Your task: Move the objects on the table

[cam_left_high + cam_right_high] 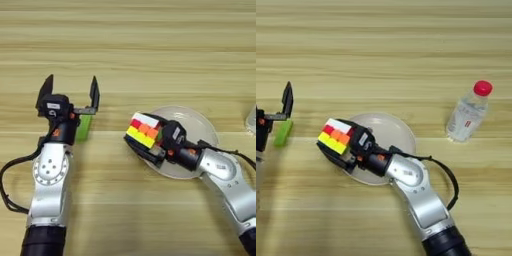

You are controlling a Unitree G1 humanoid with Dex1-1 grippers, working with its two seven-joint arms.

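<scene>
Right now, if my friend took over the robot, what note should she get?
Right gripper: shut on the puzzle cube, holding it at the left rim of the white plate.
Left gripper: open, rising above the green bar on the table.
Red cube: not visible from either eye; cannot tell where it is.
Water bottle: upright, right of the plate.
Done: puzzle cube grasped.
Left: set it down; the green bar is untouched.
</scene>
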